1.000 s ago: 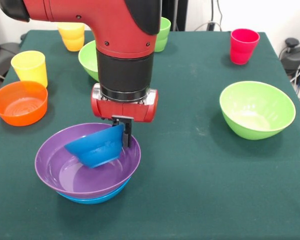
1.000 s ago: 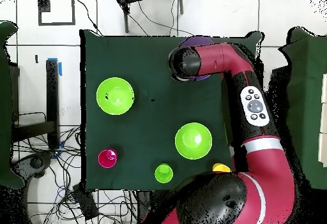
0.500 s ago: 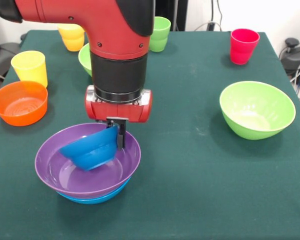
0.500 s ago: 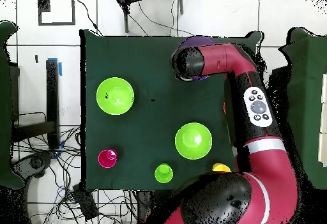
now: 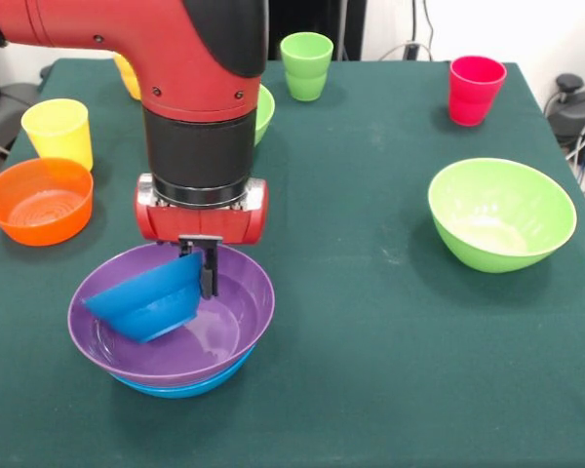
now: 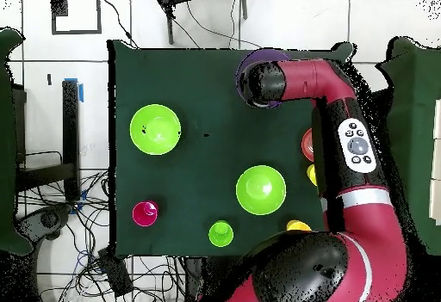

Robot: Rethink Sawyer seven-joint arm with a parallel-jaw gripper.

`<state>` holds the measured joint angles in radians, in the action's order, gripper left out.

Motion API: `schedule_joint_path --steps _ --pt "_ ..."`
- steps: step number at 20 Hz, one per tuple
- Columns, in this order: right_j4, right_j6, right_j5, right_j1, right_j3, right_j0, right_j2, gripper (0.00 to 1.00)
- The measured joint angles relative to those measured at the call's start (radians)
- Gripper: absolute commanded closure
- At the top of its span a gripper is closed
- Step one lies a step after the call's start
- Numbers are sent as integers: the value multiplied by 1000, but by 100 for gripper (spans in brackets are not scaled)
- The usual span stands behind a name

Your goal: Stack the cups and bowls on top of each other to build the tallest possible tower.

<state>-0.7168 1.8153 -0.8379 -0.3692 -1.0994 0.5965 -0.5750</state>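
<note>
In the front view my gripper [image 5: 206,273] is shut on the rim of the small blue bowl [image 5: 144,302]. That bowl hangs tilted inside the wide purple bowl [image 5: 236,324], which is nested in the large blue bowl [image 5: 180,387]; together they form the low tower at the near left. From overhead the arm's wrist covers most of the purple bowl [image 6: 258,55] and hides the gripper. One light green bowl [image 5: 502,213] stands at the right, another [image 5: 263,105] peeks out behind the arm. The small orange bowl [image 5: 39,200] sits at the left edge.
Cups stand along the table's edges: a yellow cup [image 5: 57,132] at the left, an orange-yellow cup [image 5: 127,74] partly behind the arm, a light green cup [image 5: 307,65] and a red cup [image 5: 476,90] at the far side. The arm's thick wrist towers over the stack.
The gripper has carried the small blue bowl leftward in the front view. The arm's shift has uncovered the light green cup.
</note>
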Motion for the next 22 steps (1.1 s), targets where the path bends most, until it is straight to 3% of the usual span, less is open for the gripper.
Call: schedule_joint_path --steps 22 --pt "0 -1 0 -16 -19 16 0 100"
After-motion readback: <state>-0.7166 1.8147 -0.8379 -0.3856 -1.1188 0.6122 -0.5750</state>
